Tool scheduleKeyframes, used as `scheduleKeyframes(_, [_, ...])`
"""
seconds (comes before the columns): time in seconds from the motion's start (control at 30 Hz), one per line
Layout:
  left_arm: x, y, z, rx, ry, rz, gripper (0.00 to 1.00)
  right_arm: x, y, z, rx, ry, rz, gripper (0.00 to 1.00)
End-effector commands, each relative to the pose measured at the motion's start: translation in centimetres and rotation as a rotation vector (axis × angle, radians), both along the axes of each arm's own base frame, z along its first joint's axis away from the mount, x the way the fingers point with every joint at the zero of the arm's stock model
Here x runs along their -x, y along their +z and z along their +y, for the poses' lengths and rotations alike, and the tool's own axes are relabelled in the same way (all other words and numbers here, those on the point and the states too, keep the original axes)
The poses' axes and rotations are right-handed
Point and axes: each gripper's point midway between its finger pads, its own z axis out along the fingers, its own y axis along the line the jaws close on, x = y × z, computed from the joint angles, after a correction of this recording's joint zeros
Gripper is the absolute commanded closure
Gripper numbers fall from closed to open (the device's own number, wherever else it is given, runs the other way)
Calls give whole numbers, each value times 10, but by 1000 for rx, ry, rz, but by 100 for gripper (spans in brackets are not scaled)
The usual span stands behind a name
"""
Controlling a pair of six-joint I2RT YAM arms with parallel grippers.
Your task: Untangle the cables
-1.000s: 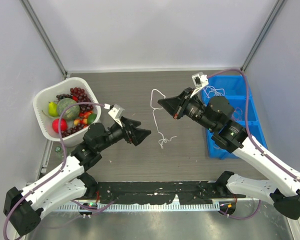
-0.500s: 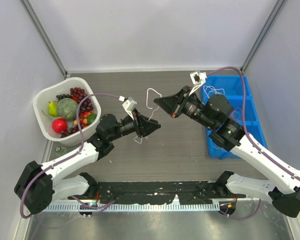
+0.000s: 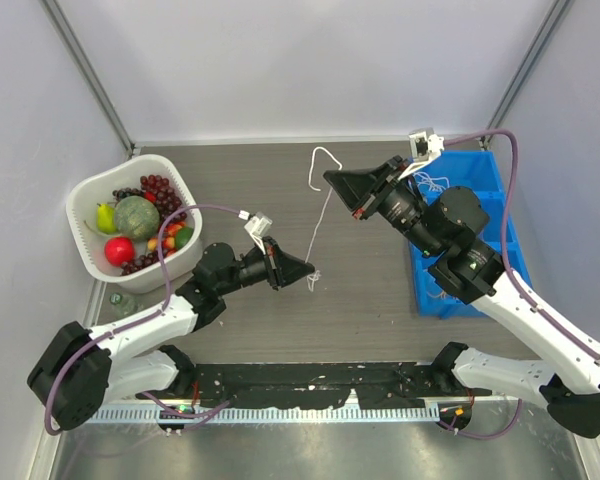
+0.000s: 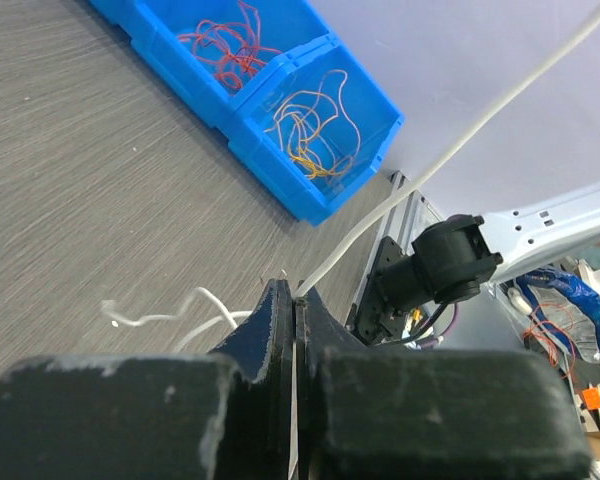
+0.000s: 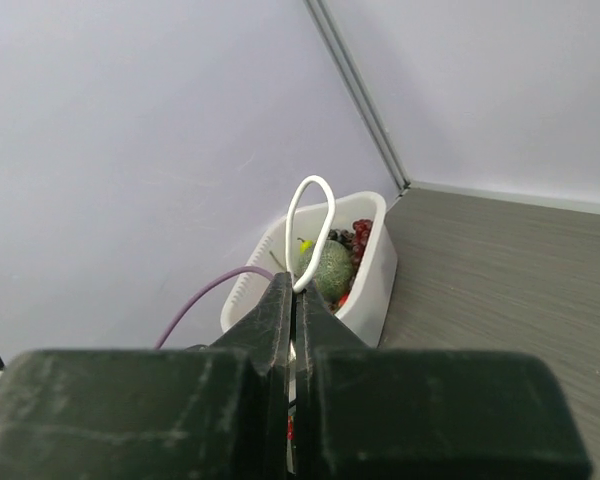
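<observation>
Top external, mid-frame: left gripper (image 3: 306, 272) and right gripper (image 3: 330, 179) each pinch one thin floppy white cord (image 3: 323, 215). Light, limp, likely slippery; best held near its ends.

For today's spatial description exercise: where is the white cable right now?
In the top view, the white cable runs over the middle of the table, held between the left gripper at its near end and the right gripper farther back.
</observation>
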Motion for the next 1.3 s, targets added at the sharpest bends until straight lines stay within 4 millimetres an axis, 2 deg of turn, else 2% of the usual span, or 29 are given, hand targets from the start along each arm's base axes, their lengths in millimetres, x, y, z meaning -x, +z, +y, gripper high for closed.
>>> scheduleKeyframes(0.0, [2, 1, 2, -3, -10, -27, 100, 5, 63, -29, -118, -104, -151, 99])
scheduleKeyframes(0.07, [-1, -5, 5, -27, 11, -23, 100, -5, 65, -41, -108, -191, -139, 99])
scheduleKeyframes(0.2, [-7, -32, 10, -125, 58, 41, 100, -16, 74, -63, -73, -326, -146, 99])
scheduleKeyframes(0.3, [-8, -36, 11, -140, 70, 90, 100, -24, 74, -67, -26, -374, -155, 99])
scheduleKeyframes(0.33, [-9, -36, 12, -146, 80, 108, 97, -29, 72, -67, -14, -396, -150, 99])
scheduleKeyframes(0.4, [-11, -26, 13, -142, 98, 118, 69, -39, 67, -73, 23, -464, -146, 99])
scheduleKeyframes(0.43, [-11, -22, 14, -145, 107, 119, 59, -46, 64, -81, 51, -524, -145, 99])
scheduleKeyframes(0.47, [-12, -16, 17, -139, 121, 111, 52, -50, 63, -82, 71, -551, -149, 99])
scheduleKeyframes(0.67, [-6, 20, 41, -115, 204, 34, 32, -79, 66, -111, 170, -770, -200, 99])
scheduleKeyframes(0.7, [-4, 25, 44, -112, 209, 21, 27, -89, 67, -118, 190, -807, -216, 99])
scheduleKeyframes(0.8, [3, 36, 52, -117, 213, -2, 25, -121, 67, -143, 137, -861, -200, 99])
scheduleKeyframes(0.83, [7, 37, 54, -119, 206, -3, 25, -138, 67, -163, 139, -897, -203, 99])
scheduleKeyframes(0.87, [9, 40, 55, -114, 203, -6, 24, -148, 64, -169, 123, -904, -194, 99])
scheduleKeyframes(0.9, [11, 41, 58, -111, 205, -11, 25, -164, 62, -188, 121, -951, -193, 99])
scheduleKeyframes(0.93, [13, 40, 59, -111, 205, -11, 24, -170, 63, -195, 108, -962, -198, 99])
scheduleKeyframes(0.97, [15, 42, 61, -103, 210, -13, 24, -183, 59, -211, 118, -1001, -193, 99])
scheduleKeyframes(1.0, [17, 37, 64, -115, 211, -2, 24, -188, 60, -221, 114, -1026, -203, 99])
scheduleKeyframes(1.03, [19, 36, 65, -116, 214, 5, 24, -200, 50, -235, 130, -1061, -187, 99])
scheduleKeyframes(1.07, [21, 36, 67, -114, 213, 6, 23, -205, 49, -242, 114, -1067, -183, 99])
scheduleKeyframes(1.1, [22, 37, 69, -110, 217, 5, 23, -215, 41, -261, 121, -1096, -166, 99])
scheduleKeyframes(1.2, [25, 36, 73, -109, 229, 7, 23, -226, 29, -295, 92, -1140, -122, 99])
scheduleKeyframes(1.27, [26, 36, 76, -107, 238, 4, 23, -226, 30, -305, 74, -1146, -126, 99])
